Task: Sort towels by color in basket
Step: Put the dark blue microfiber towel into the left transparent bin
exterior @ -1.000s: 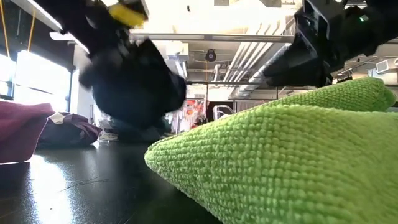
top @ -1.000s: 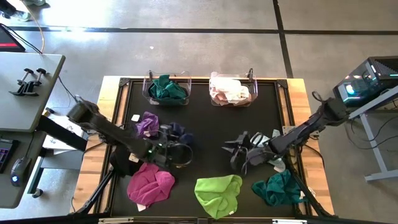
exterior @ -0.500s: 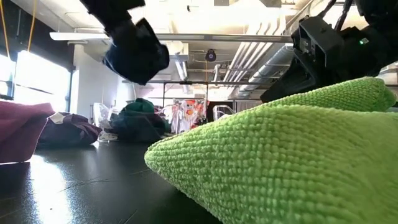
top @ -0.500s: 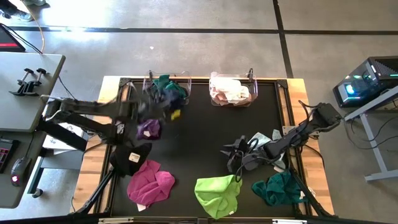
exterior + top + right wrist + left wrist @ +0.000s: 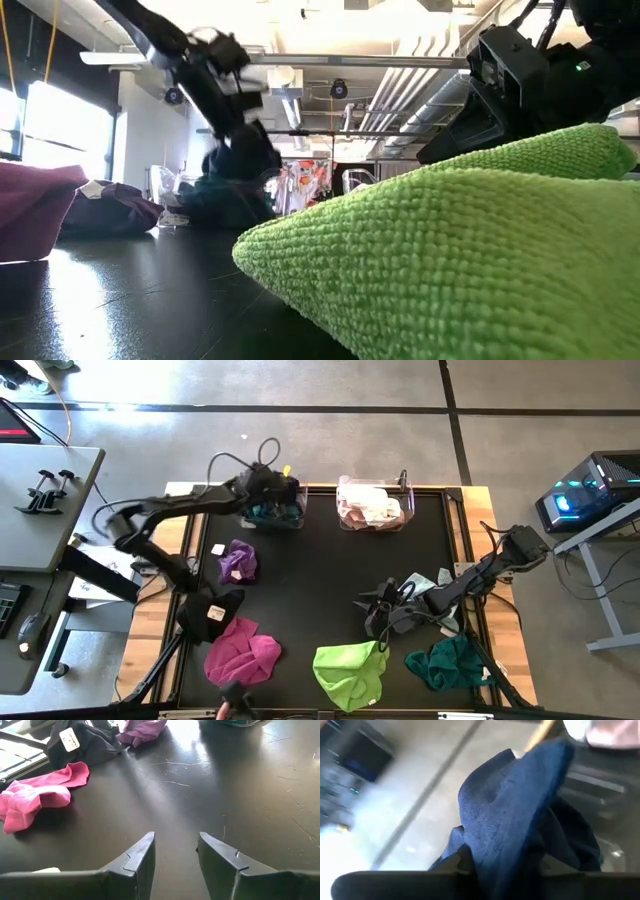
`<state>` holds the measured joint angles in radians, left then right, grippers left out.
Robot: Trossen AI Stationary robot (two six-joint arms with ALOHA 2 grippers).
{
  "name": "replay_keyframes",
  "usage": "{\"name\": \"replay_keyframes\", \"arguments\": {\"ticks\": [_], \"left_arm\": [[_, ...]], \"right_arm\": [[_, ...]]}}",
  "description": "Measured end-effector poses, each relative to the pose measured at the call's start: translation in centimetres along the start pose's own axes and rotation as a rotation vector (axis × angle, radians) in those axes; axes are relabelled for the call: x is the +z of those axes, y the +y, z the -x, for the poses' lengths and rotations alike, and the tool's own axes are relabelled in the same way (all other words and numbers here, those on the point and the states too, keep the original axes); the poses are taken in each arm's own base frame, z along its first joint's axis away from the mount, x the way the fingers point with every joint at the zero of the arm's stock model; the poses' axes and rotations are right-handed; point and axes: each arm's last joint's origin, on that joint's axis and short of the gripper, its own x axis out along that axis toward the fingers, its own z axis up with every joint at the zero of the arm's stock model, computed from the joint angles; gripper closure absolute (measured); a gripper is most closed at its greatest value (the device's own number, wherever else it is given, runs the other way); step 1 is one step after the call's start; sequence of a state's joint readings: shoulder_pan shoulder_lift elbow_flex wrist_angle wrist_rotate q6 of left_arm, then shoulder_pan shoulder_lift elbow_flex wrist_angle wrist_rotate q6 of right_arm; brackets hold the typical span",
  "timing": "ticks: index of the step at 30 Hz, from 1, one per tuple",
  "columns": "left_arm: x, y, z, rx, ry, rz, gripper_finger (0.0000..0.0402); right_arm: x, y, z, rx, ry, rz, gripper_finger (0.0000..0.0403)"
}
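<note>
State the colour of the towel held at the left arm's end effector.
Navy blue towel, clearest in the left wrist view.

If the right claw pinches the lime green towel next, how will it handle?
The lime green towel lies in a crumpled, folded heap, so it will probably hang limp and drape. Its looped pile looks grippy, unlikely to slip. It likely drags along the black mat if pushed.

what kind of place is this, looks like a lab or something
Probably a robotics lab or workshop in an industrial space: bare concrete floor, exposed ceiling pipes, a computer tower beside the black-topped work table.
</note>
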<state>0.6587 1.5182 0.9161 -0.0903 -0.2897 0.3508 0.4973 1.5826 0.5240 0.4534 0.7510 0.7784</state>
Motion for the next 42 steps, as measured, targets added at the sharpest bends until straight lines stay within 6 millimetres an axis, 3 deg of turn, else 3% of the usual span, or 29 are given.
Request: {"name": "replay_keyframes", "arguments": {"ticks": [4, 7, 12, 19, 25, 30, 33, 42], "left_arm": [[-1.6, -0.9, -3.0, -0.102, 0.080, 0.025, 0.0263], [-2.0, -1.3, -3.9, -0.104, 0.105, 0.020, 0.0219], [-0.3, -0.4, -3.0, -0.100, 0.118, 0.072, 0.0162], [3.5, 2.1, 0.2, -0.143, 0.265, 0.072, 0.0113], [5.6, 3.4, 2.6, -0.161, 0.323, 0.068, 0.0113], [6.2, 3.8, 2.5, -0.181, 0.275, 0.127, 0.0123], [5.6, 3.3, 0.7, -0.236, 0.246, 0.156, 0.0138], [1.1, -0.1, -7.3, -0.275, 0.399, 0.140, 0.0221]], "right_arm": [[0.0, 0.0, 0.0, -0.001, -0.001, -0.019, 0.0265], [0.0, 0.0, 0.0, -0.001, -0.001, -0.028, 0.0265], [0.0, 0.0, 0.0, -0.001, -0.001, -0.029, 0.0265], [0.0, 0.0, 0.0, -0.004, -0.005, -0.030, 0.0265], [0.0, 0.0, 0.0, -0.005, -0.005, -0.031, 0.0265], [0.0, 0.0, 0.0, -0.005, -0.005, -0.030, 0.0265], [0.0, 0.0, 0.0, -0.006, -0.005, -0.029, 0.0265], [0.0, 0.0, 0.0, -0.006, -0.006, -0.027, 0.0265]]}}
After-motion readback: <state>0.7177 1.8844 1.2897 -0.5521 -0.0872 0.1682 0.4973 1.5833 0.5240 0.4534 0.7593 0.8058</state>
